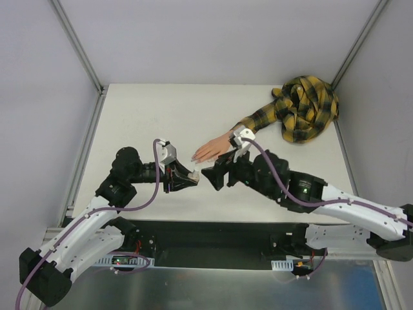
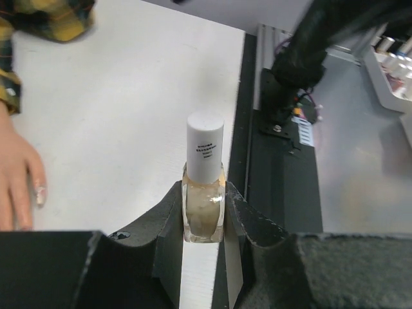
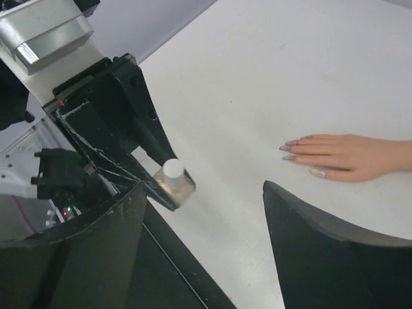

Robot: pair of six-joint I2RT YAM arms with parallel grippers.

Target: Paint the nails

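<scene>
Worktop [image 1: 161, 116]: white; mannequin hand [image 1: 211, 150] lies flat.
Nails [image 3: 286, 148]: pale pink, at its fingertips.
Left pincer [image 2: 204, 215]: clamped on capped beige bottle [image 2: 204, 206].
Right pincer [image 1: 213, 174]: jaws apart, near bottle.

Left wrist view: the mannequin hand [image 2: 16, 174] runs off the left edge, with only one of the nails [image 2: 40, 193] showing, and the plaid sleeve [image 2: 45, 16] is clipped at the top corner. The base of the bottle [image 2: 204, 215] shows between the fingers [image 2: 164, 222] of the left gripper [image 2: 204, 193]. The print on its white cap [image 2: 205, 145] is too small to read. The right arm [image 2: 315, 38] is a dark blur. From above, the nails [image 1: 194, 157] are too tiny to judge.
</scene>
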